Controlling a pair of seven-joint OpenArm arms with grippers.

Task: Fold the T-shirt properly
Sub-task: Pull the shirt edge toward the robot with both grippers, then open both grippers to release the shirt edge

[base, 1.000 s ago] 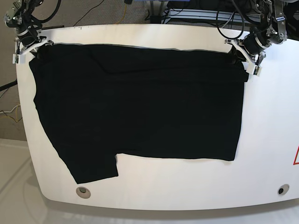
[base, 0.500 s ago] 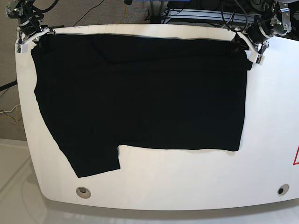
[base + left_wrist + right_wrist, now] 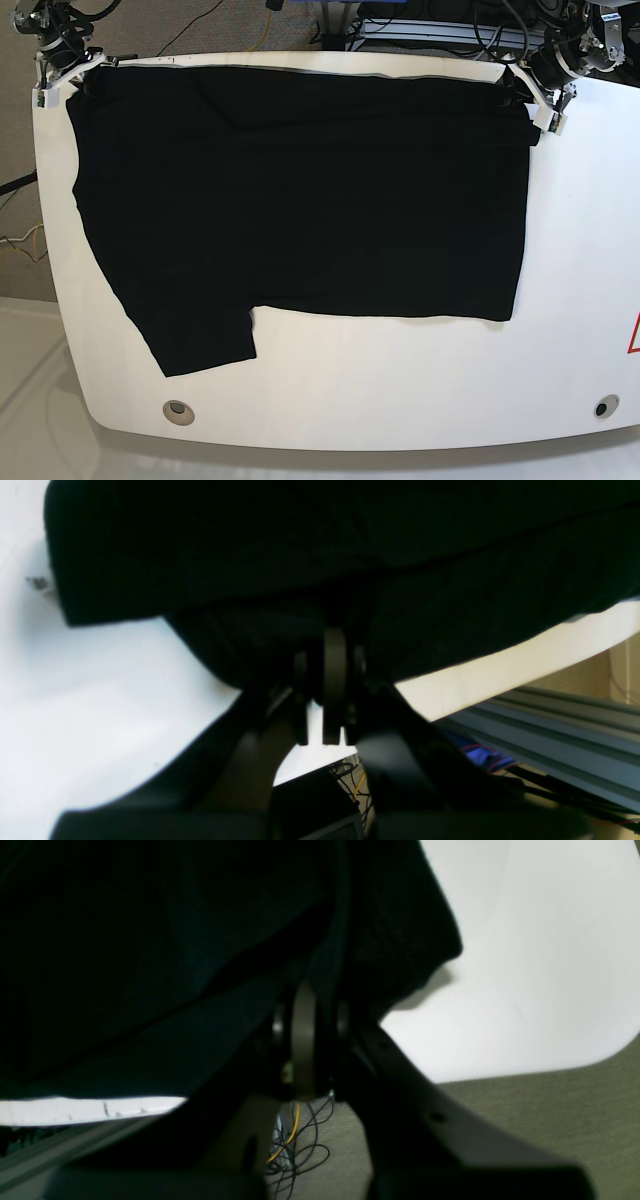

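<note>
The black T-shirt [image 3: 300, 190] lies spread flat over most of the white table [image 3: 580, 260], one sleeve hanging toward the front left. At the far right corner of the cloth my left gripper [image 3: 533, 108] is shut on the T-shirt [image 3: 320, 555], whose edge is pinched between the jaws. My right gripper [image 3: 62, 85] is shut on the far left corner of the T-shirt [image 3: 150, 940]. In both wrist views the black fabric bunches right at the closed fingers, over the table's far edge.
Cables [image 3: 500, 30] and an aluminium frame [image 3: 550, 720] sit behind the table's far edge. Two round holes [image 3: 178, 410] mark the table's front corners. A red triangle sticker [image 3: 634, 335] shows at the right edge. Carpet [image 3: 500, 1120] lies beyond the table.
Both grippers have pulled the shirt's far edge away toward the back of the table, and the whole cloth has slid that way and stretched flatter.
</note>
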